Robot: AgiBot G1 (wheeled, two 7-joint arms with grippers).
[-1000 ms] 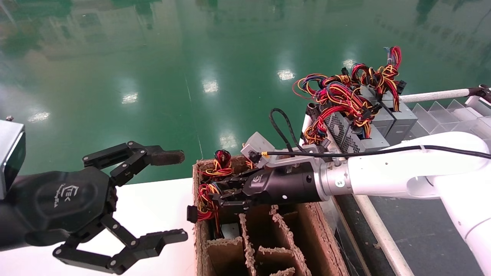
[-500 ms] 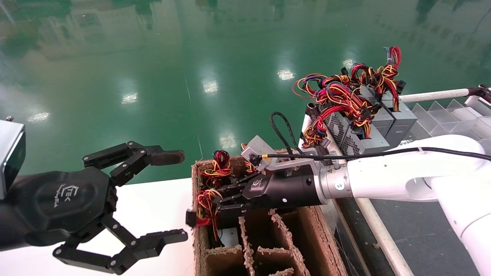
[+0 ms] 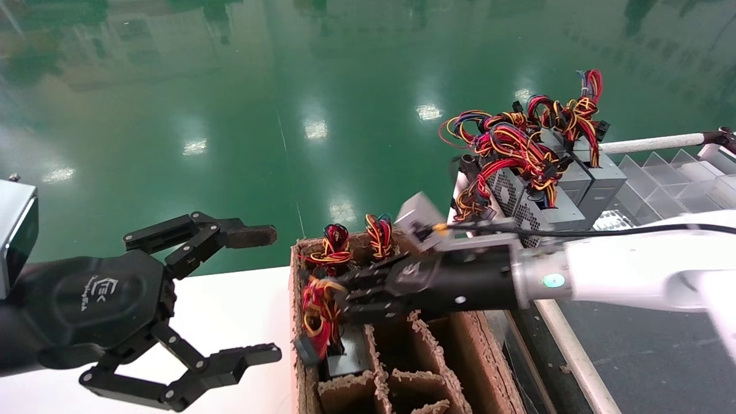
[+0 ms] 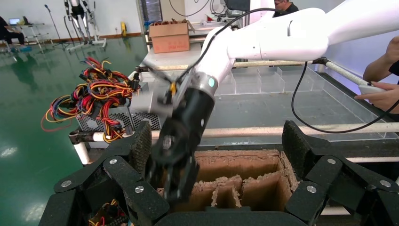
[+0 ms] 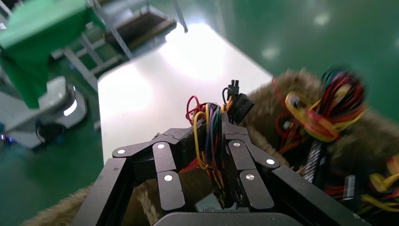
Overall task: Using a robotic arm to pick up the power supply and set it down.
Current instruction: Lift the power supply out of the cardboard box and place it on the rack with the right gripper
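left claw (image 3: 253,299) parked over white table (image 3: 230,305), fingers apart | right claw (image 3: 339,296) clamped on wire bundle (image 3: 315,313); since a second ago power supply (image 3: 345,356) has risen in carton (image 3: 460,356) near cell, so I judge lift underway | spare units (image 3: 546,195) beyond

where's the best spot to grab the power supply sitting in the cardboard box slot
Probably by its wire bundle, from above. The power supply is rising in a narrow slot of the cardboard box, walls close around it, and the wires stick up. The right gripper is shut on them that way. The left gripper hangs open beside the box.
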